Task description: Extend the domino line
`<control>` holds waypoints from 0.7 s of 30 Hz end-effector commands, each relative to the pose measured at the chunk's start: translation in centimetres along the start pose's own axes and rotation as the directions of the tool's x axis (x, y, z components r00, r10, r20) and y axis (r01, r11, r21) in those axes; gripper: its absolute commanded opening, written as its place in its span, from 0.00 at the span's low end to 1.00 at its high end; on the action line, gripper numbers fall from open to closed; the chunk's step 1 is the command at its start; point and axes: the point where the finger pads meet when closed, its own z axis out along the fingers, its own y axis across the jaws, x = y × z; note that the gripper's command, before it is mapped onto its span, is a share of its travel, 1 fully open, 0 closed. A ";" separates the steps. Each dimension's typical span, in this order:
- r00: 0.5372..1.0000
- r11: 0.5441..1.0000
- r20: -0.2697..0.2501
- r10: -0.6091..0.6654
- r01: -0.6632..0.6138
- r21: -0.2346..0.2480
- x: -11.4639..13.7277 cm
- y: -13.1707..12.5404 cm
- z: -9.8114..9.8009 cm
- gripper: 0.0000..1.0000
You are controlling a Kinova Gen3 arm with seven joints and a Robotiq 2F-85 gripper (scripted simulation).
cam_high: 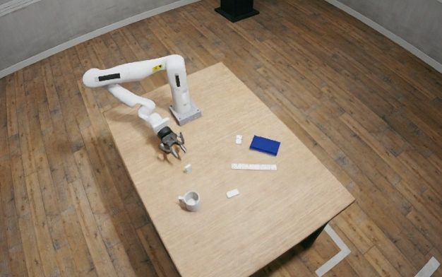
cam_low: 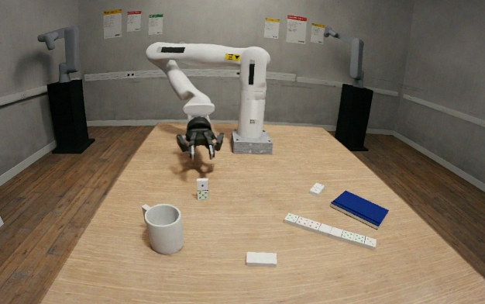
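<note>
While the end effector (cam_low: 201,151) hangs parted and empty, the upright domino (cam_low: 202,189) stands apart below it.

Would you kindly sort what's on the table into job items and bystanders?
Job: the domino line; upright domino; face-down domino; face-up loose domino; the open gripper.
Bystanders: white mug; blue book.

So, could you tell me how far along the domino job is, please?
Done: one domino near the book lies face up, and another stands on end, pips showing. In hand: nothing; the gripper hangs open behind the standing one. Left: the domino at the front is face down, and nothing has been added to the line.
</note>
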 end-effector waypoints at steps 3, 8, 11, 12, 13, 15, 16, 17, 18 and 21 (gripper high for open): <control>1.000 1.000 0.011 -0.004 0.004 -0.003 0.1 0.3 -1.0 0.49; 1.000 1.000 0.011 -0.004 0.004 -0.003 0.2 0.3 -1.0 0.49; 1.000 1.000 0.011 -0.004 0.004 -0.003 0.2 0.3 -1.0 0.49; 1.000 1.000 0.011 -0.004 0.004 -0.003 0.2 0.3 -1.0 0.49; 1.000 1.000 0.011 -0.004 0.004 -0.003 0.2 0.3 -1.0 0.49; 1.000 1.000 0.011 -0.004 0.004 -0.003 0.2 0.3 -1.0 0.49; 1.000 1.000 0.011 -0.004 0.004 -0.003 0.2 0.3 -1.0 0.49; 1.000 1.000 0.011 -0.004 0.004 -0.003 0.2 0.3 -1.0 0.49; 1.000 1.000 0.011 -0.004 0.004 -0.003 0.2 0.3 -1.0 0.49; 1.000 1.000 0.011 -0.004 0.004 -0.003 0.2 0.3 -1.0 0.49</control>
